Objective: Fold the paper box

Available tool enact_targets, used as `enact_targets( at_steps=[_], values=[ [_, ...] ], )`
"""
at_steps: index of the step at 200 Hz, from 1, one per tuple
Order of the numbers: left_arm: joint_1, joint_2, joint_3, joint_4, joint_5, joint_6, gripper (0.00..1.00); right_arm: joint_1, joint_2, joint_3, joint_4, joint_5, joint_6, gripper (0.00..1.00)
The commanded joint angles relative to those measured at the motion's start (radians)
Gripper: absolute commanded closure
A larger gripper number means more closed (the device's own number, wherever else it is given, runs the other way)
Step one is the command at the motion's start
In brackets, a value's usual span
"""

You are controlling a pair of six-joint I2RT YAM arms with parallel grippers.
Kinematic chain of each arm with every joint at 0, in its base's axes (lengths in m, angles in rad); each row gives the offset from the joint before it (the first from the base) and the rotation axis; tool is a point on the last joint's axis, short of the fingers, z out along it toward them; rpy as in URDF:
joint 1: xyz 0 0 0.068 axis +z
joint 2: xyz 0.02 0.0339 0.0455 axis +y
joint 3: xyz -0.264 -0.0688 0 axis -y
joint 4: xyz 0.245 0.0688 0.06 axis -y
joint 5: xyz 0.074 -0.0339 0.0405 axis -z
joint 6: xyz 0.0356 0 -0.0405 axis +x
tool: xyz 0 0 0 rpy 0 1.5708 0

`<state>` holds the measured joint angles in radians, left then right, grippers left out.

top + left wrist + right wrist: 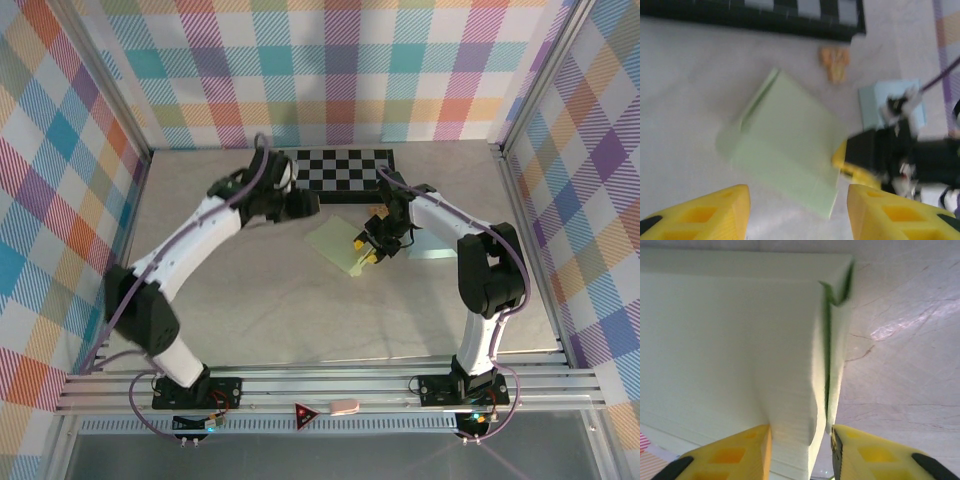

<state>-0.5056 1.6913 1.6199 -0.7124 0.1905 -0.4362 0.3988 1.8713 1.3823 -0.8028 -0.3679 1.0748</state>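
Overhead, I see the paper box (335, 238), a flat pale green sheet, lying near the middle of the table (250, 310), just in front of a checkerboard mat (345, 168). The right gripper (368, 250) sits at its right-hand edge. The left gripper (305, 208) hovers just beside its far left corner, apart from it.

From the left wrist, the left gripper (797, 192) is open, its yellow fingers wide with nothing held between them. The paper box (785, 150) lies straight ahead and below, its long axis running from upper left to lower right, with a narrow flap creased along one edge. A pale blue sheet (875, 102) lies beyond it.

From the right wrist, the right gripper (801, 432) is open around the doubled edge of the paper box (730, 340). I judge the right arm the nearer one. The tabletop is pale, marbled and flat, and plaid walls (60, 150) enclose it.
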Motion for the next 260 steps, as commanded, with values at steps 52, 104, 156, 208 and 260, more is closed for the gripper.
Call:
enact_targets(
  at_steps=[52,104,156,208,260],
  values=[
    [0.044,0.489,0.512,-0.443,0.093,0.348,0.46,-0.003,-0.022,0.007,-0.012,-0.014,-0.169,0.46],
    [0.03,0.452,0.311,-0.357,0.093,0.366,0.47,-0.007,0.037,0.051,-0.042,-0.019,-0.257,0.45],
    [0.03,0.415,0.184,-0.259,0.113,0.345,0.44,-0.012,0.062,0.029,-0.052,0.017,-0.286,0.46],
    [0.03,0.416,0.124,-0.212,0.119,0.328,0.46,-0.021,0.1,0.04,-0.053,0.035,-0.335,0.46],
    [0.033,0.416,0.096,-0.15,0.139,0.303,0.57,-0.037,0.141,0.061,-0.053,0.039,-0.399,0.55]
  ],
)
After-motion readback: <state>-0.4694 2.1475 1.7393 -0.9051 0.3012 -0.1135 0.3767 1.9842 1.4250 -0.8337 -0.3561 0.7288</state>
